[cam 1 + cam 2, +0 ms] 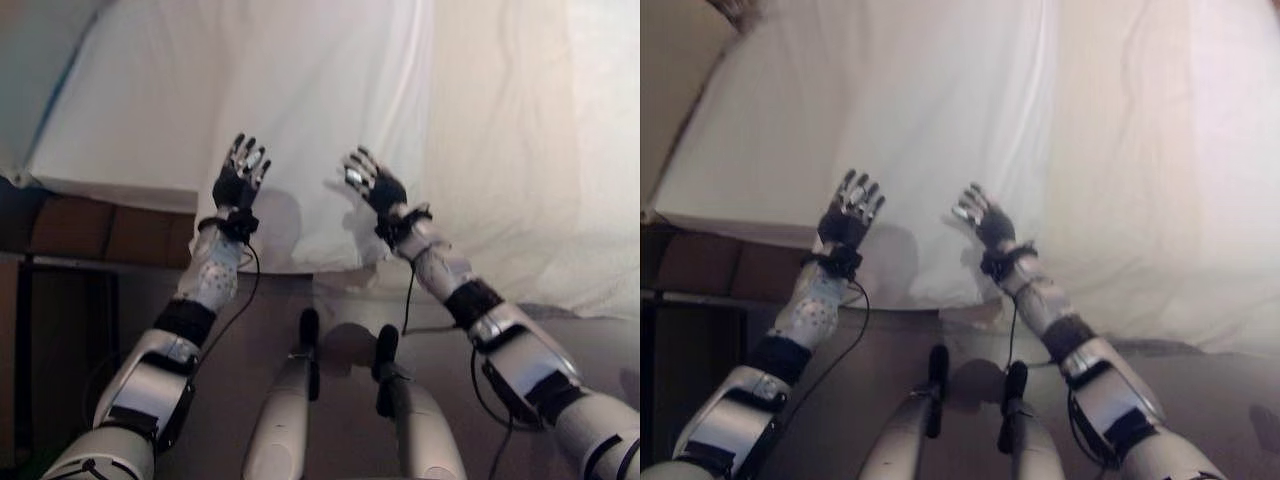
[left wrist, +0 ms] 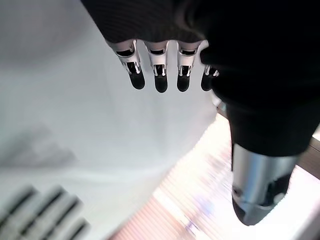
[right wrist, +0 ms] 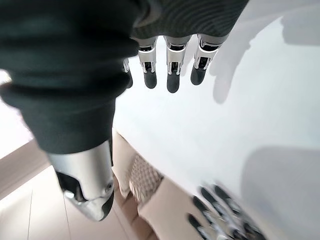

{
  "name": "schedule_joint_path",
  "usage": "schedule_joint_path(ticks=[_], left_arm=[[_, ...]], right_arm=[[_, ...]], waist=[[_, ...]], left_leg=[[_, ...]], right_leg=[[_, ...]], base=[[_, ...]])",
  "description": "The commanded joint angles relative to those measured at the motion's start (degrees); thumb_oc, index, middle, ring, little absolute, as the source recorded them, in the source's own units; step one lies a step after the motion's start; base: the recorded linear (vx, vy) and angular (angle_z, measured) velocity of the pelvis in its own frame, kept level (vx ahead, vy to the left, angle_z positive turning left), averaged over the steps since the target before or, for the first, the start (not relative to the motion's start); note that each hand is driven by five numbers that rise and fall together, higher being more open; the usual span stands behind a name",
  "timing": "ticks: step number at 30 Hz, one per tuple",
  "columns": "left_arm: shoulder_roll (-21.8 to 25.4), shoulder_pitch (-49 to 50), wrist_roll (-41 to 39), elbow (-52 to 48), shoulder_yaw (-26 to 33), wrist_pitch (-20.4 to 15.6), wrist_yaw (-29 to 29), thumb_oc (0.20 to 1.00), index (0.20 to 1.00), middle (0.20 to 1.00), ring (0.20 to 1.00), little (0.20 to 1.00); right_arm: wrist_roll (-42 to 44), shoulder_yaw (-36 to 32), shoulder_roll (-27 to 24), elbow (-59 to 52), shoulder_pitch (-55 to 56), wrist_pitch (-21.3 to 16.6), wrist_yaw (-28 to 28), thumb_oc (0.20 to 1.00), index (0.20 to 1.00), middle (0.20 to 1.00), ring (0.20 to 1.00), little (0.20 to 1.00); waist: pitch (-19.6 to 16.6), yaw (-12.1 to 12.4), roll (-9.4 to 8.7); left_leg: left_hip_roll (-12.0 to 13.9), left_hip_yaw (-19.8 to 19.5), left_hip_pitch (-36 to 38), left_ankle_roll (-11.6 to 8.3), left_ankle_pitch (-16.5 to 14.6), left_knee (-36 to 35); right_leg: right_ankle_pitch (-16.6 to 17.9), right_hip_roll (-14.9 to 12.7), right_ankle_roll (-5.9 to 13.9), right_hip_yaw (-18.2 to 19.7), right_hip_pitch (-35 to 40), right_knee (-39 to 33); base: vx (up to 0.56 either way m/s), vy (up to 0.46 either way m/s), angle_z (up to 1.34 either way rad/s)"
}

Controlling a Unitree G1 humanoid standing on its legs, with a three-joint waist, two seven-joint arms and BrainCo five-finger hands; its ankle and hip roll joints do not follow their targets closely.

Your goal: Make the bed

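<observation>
A white sheet point(image 1: 330, 110) covers the bed and hangs over its near edge. My left hand point(image 1: 239, 178) is raised over that edge with fingers spread and straight, holding nothing. My right hand point(image 1: 372, 183) hovers a little to its right, also open and empty above the sheet. In the left wrist view my fingers point(image 2: 160, 75) point at the white sheet point(image 2: 75, 130) without touching it. In the right wrist view my fingers point(image 3: 172, 72) are straight over the sheet point(image 3: 225, 115), and my other hand point(image 3: 225, 215) shows past them.
The brown bed base point(image 1: 110, 230) shows under the sheet's left end. Wooden floor point(image 1: 340, 310) lies between me and the bed. The sheet is wrinkled toward the right point(image 1: 520, 200).
</observation>
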Motion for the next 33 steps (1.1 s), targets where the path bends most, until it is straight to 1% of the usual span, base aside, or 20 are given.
schedule_joint_path(ticks=[1, 2, 6, 7, 9, 10, 11, 12, 13, 14, 15, 16, 17, 21, 22, 23, 24, 29, 30, 33], left_arm=[[1.3, -7.0, -0.2, 2.4, -0.5, -1.6, 0.3, 1.000, 1.000, 1.000, 1.000, 1.000], [1.3, -7.1, -0.2, 2.5, -0.5, -1.6, 0.3, 1.000, 1.000, 1.000, 1.000, 1.000], [2.2, -11.9, 1.6, 9.4, -1.4, -1.0, 2.6, 1.000, 1.000, 1.000, 1.000, 1.000], [2.9, -14.1, 4.4, 12.8, -1.9, -1.5, 5.3, 1.000, 1.000, 1.000, 1.000, 1.000], [2.5, -14.9, 4.7, 14.3, -2.2, -1.4, 6.3, 1.000, 1.000, 1.000, 1.000, 1.000], [2.0, -16.7, 6.5, 17.7, -2.5, -1.3, 9.0, 1.000, 1.000, 1.000, 1.000, 1.000], [1.9, -17.6, 6.9, 19.5, -2.9, -1.0, 9.7, 1.000, 1.000, 1.000, 1.000, 1.000], [1.9, -17.8, 6.9, 19.6, -2.9, -1.0, 9.6, 1.000, 1.000, 1.000, 1.000, 1.000], [1.4, -19.2, 7.7, 22.7, -2.8, -1.3, 12.4, 1.000, 1.000, 1.000, 1.000, 1.000], [1.1, -19.0, 8.1, 22.5, -2.6, -1.6, 13.2, 1.000, 1.000, 1.000, 1.000, 1.000], [0.5, -18.6, 8.1, 22.9, -2.1, -1.9, 14.3, 1.000, 1.000, 1.000, 1.000, 1.000], [0.4, -18.5, 8.2, 22.8, -2.0, -1.9, 14.5, 1.000, 1.000, 1.000, 1.000, 1.000], [-0.1, -18.0, 8.4, 23.0, -1.3, -2.1, 15.5, 1.000, 1.000, 1.000, 1.000, 1.000], [1.4, -17.4, 10.9, 24.7, -0.4, -2.1, 17.5, 1.000, 1.000, 1.000, 1.000, 1.000], [1.4, -17.6, 11.0, 24.6, -0.3, -2.1, 17.5, 1.000, 1.000, 1.000, 1.000, 1.000], [2.0, -15.8, 12.1, 24.6, 0.5, -2.1, 18.1, 1.000, 1.000, 1.000, 1.000, 1.000], [2.4, -15.4, 12.3, 24.6, 0.9, -2.3, 18.3, 1.000, 1.000, 1.000, 1.000, 1.000], [3.1, -12.5, 13.9, 24.1, 3.1, -2.5, 18.2, 1.000, 1.000, 1.000, 1.000, 1.000], [3.1, -12.5, 13.9, 24.1, 3.1, -2.5, 18.2, 1.000, 1.000, 1.000, 1.000, 1.000], [3.7, -11.1, 13.5, 24.7, 5.0, -2.2, 17.5, 1.000, 1.000, 1.000, 1.000, 1.000]], right_arm=[[-0.2, -2.2, -1.6, -0.1, -6.0, -5.5, -4.5, 1.000, 1.000, 1.000, 1.000, 1.000], [-0.2, -2.2, -1.6, -0.1, -6.2, -5.5, -4.4, 1.000, 1.000, 1.000, 1.000, 1.000], [-2.0, -0.7, -2.9, 7.0, -11.2, -5.3, -7.3, 1.000, 1.000, 1.000, 1.000, 1.000], [-4.4, -1.0, -3.8, 10.6, -13.2, -5.8, -10.9, 1.000, 1.000, 1.000, 1.000, 1.000], [-3.9, -1.4, -3.6, 12.4, -13.7, -5.7, -11.8, 1.000, 1.000, 1.000, 1.000, 1.000], [-5.3, -1.5, -4.2, 18.4, -14.9, -4.3, -13.8, 1.000, 1.000, 1.000, 1.000, 1.000], [-6.1, -0.6, -4.5, 20.7, -15.8, -3.2, -14.5, 1.000, 1.000, 1.000, 1.000, 1.000], [-6.1, -0.6, -4.5, 20.9, -16.1, -3.2, -14.4, 1.000, 1.000, 1.000, 1.000, 1.000], [-10.6, 1.6, -5.4, 26.4, -17.1, -0.1, -15.9, 1.000, 1.000, 1.000, 1.000, 1.000], [-12.6, 2.4, -5.6, 26.9, -17.0, 0.7, -16.3, 1.000, 1.000, 1.000, 1.000, 1.000], [-14.9, 3.0, -5.5, 28.2, -16.4, 1.6, -16.9, 1.000, 1.000, 1.000, 1.000, 1.000], [-15.1, 3.0, -5.6, 28.2, -16.4, 1.6, -17.0, 1.000, 1.000, 1.000, 1.000, 1.000], [-17.8, 3.5, -5.5, 29.7, -15.2, 2.7, -17.8, 1.000, 1.000, 1.000, 1.000, 1.000], [-28.2, 6.2, -6.5, 33.0, -13.4, 5.9, -18.2, 1.000, 1.000, 1.000, 1.000, 1.000], [-28.2, 6.1, -6.6, 32.9, -13.6, 5.8, -18.3, 1.000, 1.000, 1.000, 1.000, 1.000], [-32.0, 6.4, -6.9, 34.3, -10.7, 6.6, -18.1, 1.000, 1.000, 1.000, 1.000, 1.000], [-33.9, 6.5, -7.3, 34.7, -9.9, 7.1, -18.2, 1.000, 1.000, 1.000, 1.000, 1.000], [-38.6, 3.9, -8.2, 37.4, -2.3, 8.2, -17.0, 1.000, 1.000, 1.000, 1.000, 1.000], [-38.6, 3.9, -8.2, 37.4, -2.3, 8.2, -17.0, 1.000, 1.000, 1.000, 1.000, 1.000], [-39.1, 1.0, -8.6, 38.4, 3.9, 8.3, -15.9, 1.000, 1.000, 1.000, 1.000, 1.000]], waist=[[1.0, 0.5, -1.52], [1.0, 0.4, -1.53], [1.0, 0.3, -1.82], [1.0, 0.1, -1.65], [1.0, -0.2, -1.53], [1.0, -0.4, -1.23], [1.0, -0.5, -1.07], [1.0, -0.6, -1.03], [1.0, -0.7, -0.57], [1.0, -0.8, -0.40], [1.0, -0.8, -0.32], [1.0, -0.8, -0.24], [1.0, -1.1, 0.05], [1.0, -1.6, 0.35], [1.0, -1.6, 0.34], [1.0, -1.8, 0.54], [1.0, -1.9, 0.65], [1.0, -2.6, 1.47], [1.0, -2.6, 1.47], [1.0, -3.5, 1.53]], left_leg=[[-3.4, 0.3, 1.2, -2.09, -2.4, -1.1], [-3.4, 0.2, 1.2, -2.10, -2.4, -1.2], [-2.5, -1.2, -2.9, -3.27, -0.3, -3.1], [-2.3, -1.6, -5.2, -3.80, 0.5, -4.0], [-2.3, -2.0, -6.8, -4.08, 0.9, -4.1], [-2.2, -2.1, -9.5, -4.32, 1.2, -4.0], [-2.2, -2.3, -10.8, -4.40, 1.2, -3.8], [-2.2, -2.3, -11.0, -4.41, 1.1, -3.7], [-2.2, -2.6, -12.6, -4.73, -0.4, -3.2], [-2.5, -2.3, -14.9, -4.52, 0.9, -2.6], [-2.5, -2.7, -15.0, -4.71, -0.6, -2.3], [-2.5, -2.7, -15.1, -4.72, -0.9, -2.0], [-2.8, -2.7, -16.8, -4.62, -1.1, -1.4], [-3.0, -2.4, -19.4, -4.33, -1.2, -0.9], [-3.1, -2.1, -20.6, -4.09, 0.3, -0.9], [-3.2, -2.1, -19.7, -4.19, -1.2, -1.0], [-3.4, -1.8, -21.0, -3.88, 0.3, -1.0], [-4.0, -1.5, -20.6, -3.42, 0.3, -1.6], [-4.0, -1.5, -20.6, -3.42, 0.3, -1.6], [-4.4, -1.4, -20.1, -3.18, 0.4, -2.1]], right_leg=[[0.4, -1.4, 5.21, 0.9, 2.2, -4.5], [0.5, -1.4, 5.20, 0.9, 2.2, -4.5], [0.9, -1.0, 4.82, -1.3, -0.9, -5.4], [0.8, -0.9, 4.65, -2.2, -3.2, -5.4], [0.6, -0.8, 4.57, -2.7, -4.7, -4.9], [0.2, -0.9, 4.42, -3.4, -7.3, -4.2], [0.0, -1.1, 4.33, -3.7, -8.7, -3.6], [0.0, -1.1, 4.33, -3.7, -8.9, -3.5], [-1.5, -1.1, 4.51, -3.6, -10.8, -2.2], [-0.5, -1.4, 4.13, -4.2, -13.0, -1.7], [-1.7, -1.3, 4.40, -3.7, -13.1, -1.3], [-1.9, -1.3, 4.40, -3.6, -13.1, -1.0], [-2.0, -1.5, 4.31, -3.4, -15.1, -0.4], [-1.7, -1.8, 4.38, -2.9, -17.8, -0.1], [-0.5, -1.9, 4.07, -3.4, -18.9, -0.3], [-1.6, -1.9, 4.41, -2.5, -18.3, -0.2], [-0.4, -2.1, 4.12, -2.8, -19.7, -0.3], [-0.4, -2.3, 4.11, -1.6, -19.8, -0.4], [-0.4, -2.3, 4.11, -1.6, -19.8, -0.4], [0.0, -2.2, 4.11, -0.5, -19.6, -0.8]], base=[[0.01, -0.058, 0.57], [0.03, -0.146, 0.40], [0.02, -0.111, 0.09], [0.01, -0.070, 0.19], [0.03, -0.078, 0.17], [0.03, -0.063, 0.17], [0.02, -0.043, 0.16], [0.09, -0.027, 0.14], [0.03, -0.007, 0.09], [0.10, -0.026, 0.06], [0.02, 0.005, 0.07], [0.10, -0.001, 0.06], [0.04, 0.033, 0.09], [0.02, 0.043, 0.04], [0.02, 0.044, -0.01], [-0.03, 0.045, -0.01], [0.03, 0.039, -0.03], [0.00, 0.021, -0.01], [0.00, 0.000, 0.00], [-0.01, 0.024, 0.06]])
